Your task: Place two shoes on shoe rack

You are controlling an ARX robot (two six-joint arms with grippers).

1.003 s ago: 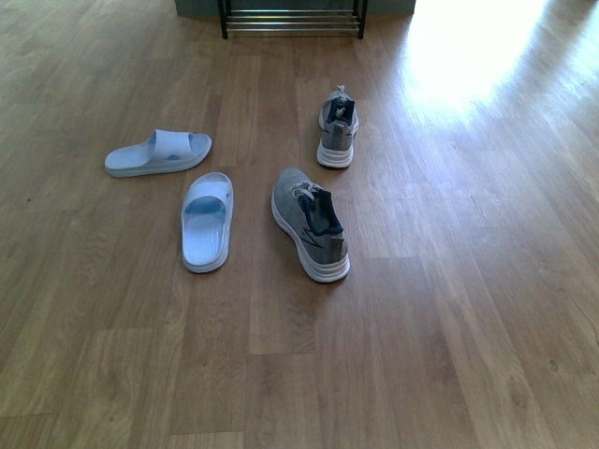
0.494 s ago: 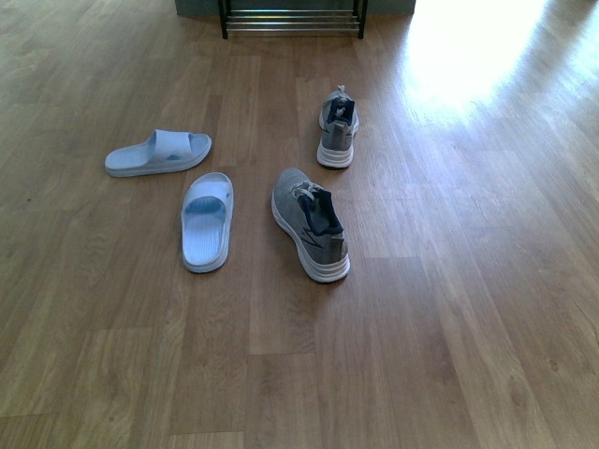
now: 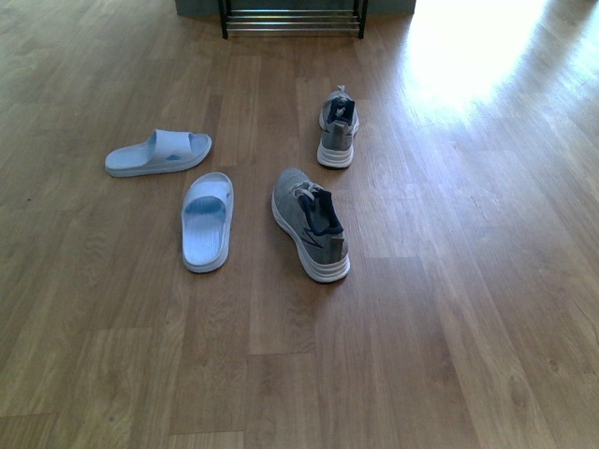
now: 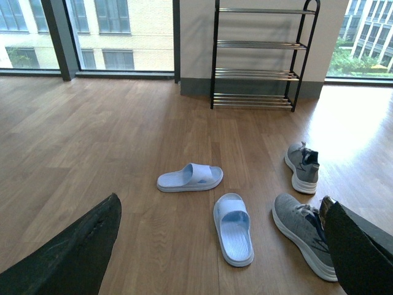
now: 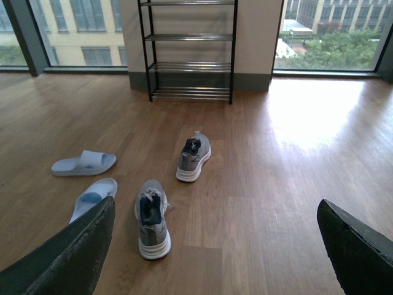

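Two grey knit sneakers stand on the wood floor: one near (image 3: 311,224), one farther back (image 3: 337,128). Left of them lie two pale blue slides, one (image 3: 157,152) sideways and one (image 3: 207,221) pointing away. The shoe rack (image 3: 292,17) stands at the far end against the wall, and its chrome tiers (image 4: 258,58) hold nothing. My left gripper (image 4: 221,206) hangs open above the floor, well short of the slides (image 4: 233,228) and the near sneaker (image 4: 304,236). My right gripper (image 5: 216,209) is open too, with the near sneaker (image 5: 151,218) beside its one finger. Neither arm shows in the front view.
Tall windows (image 4: 110,24) and a pale wall (image 5: 258,37) run behind the rack. A bright sun patch (image 3: 468,47) lies on the floor to the right of the rack. Bare wood floor (image 3: 449,309) stretches to the right of the sneakers.
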